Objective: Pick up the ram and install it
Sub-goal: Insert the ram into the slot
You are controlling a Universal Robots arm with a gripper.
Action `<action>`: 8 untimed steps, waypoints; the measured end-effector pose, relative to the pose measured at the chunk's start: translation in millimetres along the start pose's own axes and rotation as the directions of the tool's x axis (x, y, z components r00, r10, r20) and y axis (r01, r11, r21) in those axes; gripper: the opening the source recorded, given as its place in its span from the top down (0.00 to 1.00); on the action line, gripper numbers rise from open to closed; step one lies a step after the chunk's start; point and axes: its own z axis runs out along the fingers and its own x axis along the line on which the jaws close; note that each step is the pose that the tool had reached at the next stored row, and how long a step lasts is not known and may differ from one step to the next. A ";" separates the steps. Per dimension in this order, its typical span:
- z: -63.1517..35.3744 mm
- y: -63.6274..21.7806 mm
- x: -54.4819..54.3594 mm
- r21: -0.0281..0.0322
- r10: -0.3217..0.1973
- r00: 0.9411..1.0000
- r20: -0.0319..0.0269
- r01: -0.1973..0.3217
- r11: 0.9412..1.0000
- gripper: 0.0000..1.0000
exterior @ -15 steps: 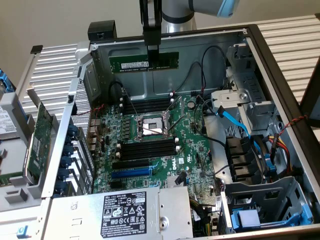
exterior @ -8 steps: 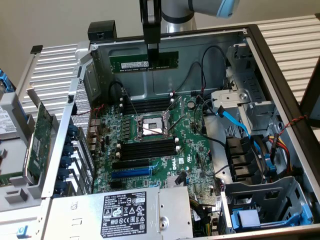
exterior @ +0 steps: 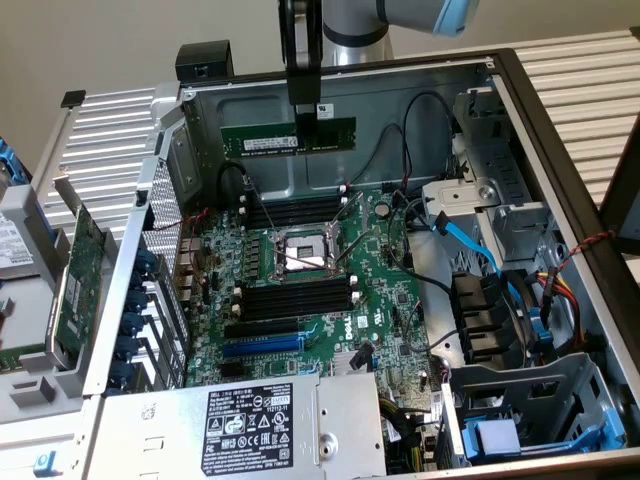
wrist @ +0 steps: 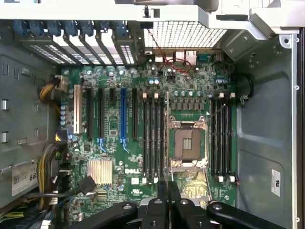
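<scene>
Slatted grey counter [exterior: 575, 60]. On it an open tower case [exterior: 390, 85] lies on its side, motherboard [exterior: 385, 300] facing up.

Pincer [exterior: 302, 112] is clamped on the ram [exterior: 262, 138], gripping its upper long edge near the middle. The stick hangs level in the air above the board, apart from everything below. In the exterior view it is at 12 o'clock from the CPU socket [exterior: 302, 255]. Black memory slots [exterior: 295, 212] sit at 12 and 6 o'clock of the socket, all looking empty.

Wrist view: the ram [wrist: 167, 143] shows edge-on as a thin line running out from the pincer [wrist: 167, 191].

Handling, my judgement: light, stiff and thin, but fragile. Best held by the bare top edge near mid-length, off the chips and contacts. An off-centre hold would probably let it tilt.
</scene>
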 end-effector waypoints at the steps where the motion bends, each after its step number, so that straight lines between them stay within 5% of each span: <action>1: 1.1 0.1 0.1 0.000 0.000 1.000 0.001 0.000 1.000 0.87; 5: 5.3 0.4 0.1 0.000 0.001 1.000 0.002 -0.001 1.000 0.87; 8: 8.9 0.7 0.2 0.000 0.001 1.000 0.008 -0.001 1.000 0.87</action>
